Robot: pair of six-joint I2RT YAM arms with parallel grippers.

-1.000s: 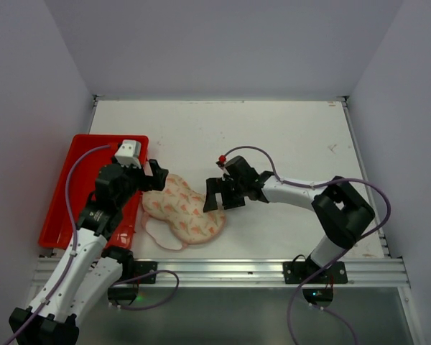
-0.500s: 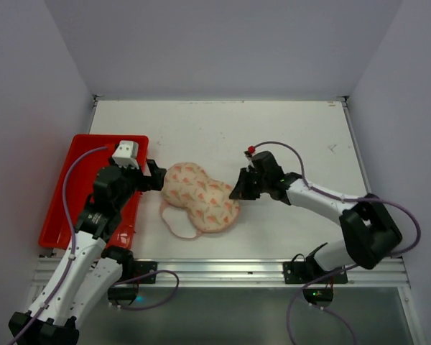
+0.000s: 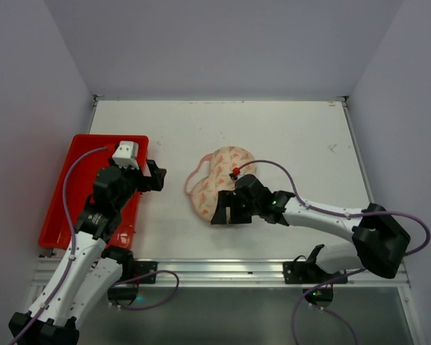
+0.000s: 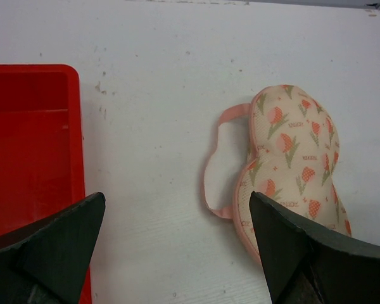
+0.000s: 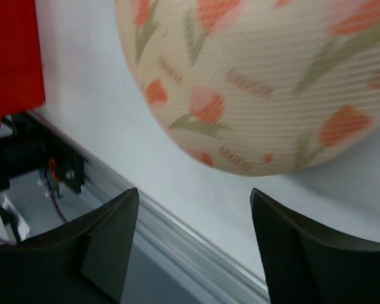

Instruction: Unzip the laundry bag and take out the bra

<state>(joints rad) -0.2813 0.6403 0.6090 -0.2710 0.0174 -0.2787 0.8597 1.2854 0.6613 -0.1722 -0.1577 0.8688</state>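
Right gripper (image 3: pixel 225 210) sits at the near end of the laundry bag (image 3: pixel 217 180), fingers spread, holding nothing. Left gripper (image 3: pixel 158 177) is well left of the bag, likewise agape and empty; red tray (image 3: pixel 56 205) farther left. Judgement: find the zipper pull first (not visible), pin the bag with one gripper, draw with the other. Bag: puffy, peanut-shaped, pale with orange-green print, pink loop (image 4: pixel 210 166) on its left. Bra unseen.

The left arm (image 3: pixel 77 248) and right arm (image 3: pixel 323 215) have white shells between black joints, a lilac cable (image 3: pixel 67 194) along each, black wedge-shaped fingers (image 4: pixel 57 250), and a red knob (image 3: pixel 235 172) on the right hand (image 3: pixel 227 211).
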